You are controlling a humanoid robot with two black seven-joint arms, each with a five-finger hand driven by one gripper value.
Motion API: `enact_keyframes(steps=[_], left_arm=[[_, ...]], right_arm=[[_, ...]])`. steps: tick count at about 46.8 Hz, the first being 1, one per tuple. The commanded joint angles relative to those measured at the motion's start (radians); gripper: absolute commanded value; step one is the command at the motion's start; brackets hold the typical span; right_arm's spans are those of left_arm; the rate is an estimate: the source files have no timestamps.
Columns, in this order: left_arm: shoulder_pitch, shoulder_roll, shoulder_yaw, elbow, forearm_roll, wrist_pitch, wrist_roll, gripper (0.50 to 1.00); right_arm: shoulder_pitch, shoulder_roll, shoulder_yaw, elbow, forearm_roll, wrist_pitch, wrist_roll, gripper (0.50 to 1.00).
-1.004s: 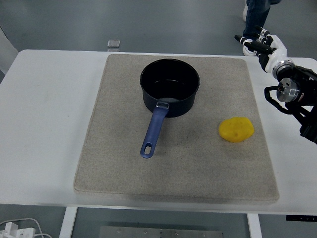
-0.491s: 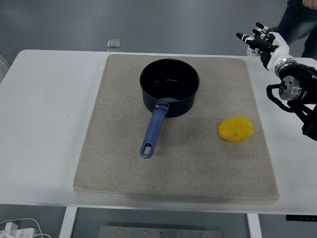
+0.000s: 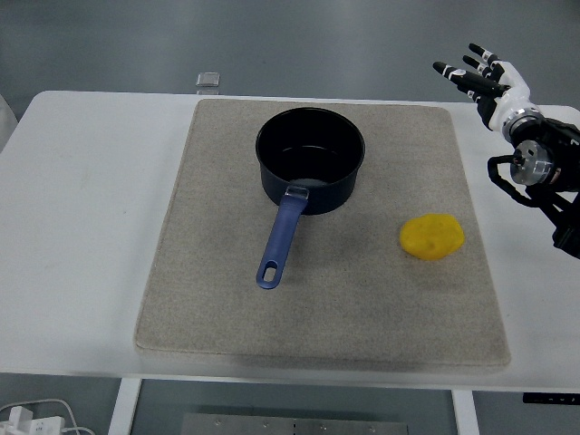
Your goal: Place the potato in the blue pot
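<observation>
The blue pot (image 3: 310,170) looks like enamelled metal, glossy inside, with a smooth handle. Under it a beige mat (image 3: 322,299) seems coarse, matt cloth. The yellow potato (image 3: 432,236) is dull-skinned. The white table (image 3: 82,227) appears smooth.

One camera is sitting high up on the robot's side and is looking forward and down. It is taking in most of the white table (image 3: 91,181), with the near edge at the bottom and grey floor at the top. No other view is sharing this scene.
</observation>
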State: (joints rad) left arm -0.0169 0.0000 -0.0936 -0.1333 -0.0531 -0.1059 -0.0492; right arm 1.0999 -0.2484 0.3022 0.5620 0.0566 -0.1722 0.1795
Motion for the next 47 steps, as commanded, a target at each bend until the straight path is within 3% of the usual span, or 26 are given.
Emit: enact_keyframes(steps=[1,35,47], left_arm=[[0.0,0.0,0.0,0.0,0.001,0.0,0.0,1.0],[0.0,0.0,0.0,0.0,-0.001,0.0,-0.001,1.0],[0.0,0.0,0.0,0.0,0.001,0.0,0.0,1.0]], right_arm=[[0.0,-0.002,-0.001,0.021,-0.001,-0.001,0.002,0.946],[-0.005,-0.049,-0.011,0.113,-0.012,-0.027,0.002,0.946],[-0.034,-0.195,-0.018,0.334,-0.053,-0.036,0.026,0.946]])
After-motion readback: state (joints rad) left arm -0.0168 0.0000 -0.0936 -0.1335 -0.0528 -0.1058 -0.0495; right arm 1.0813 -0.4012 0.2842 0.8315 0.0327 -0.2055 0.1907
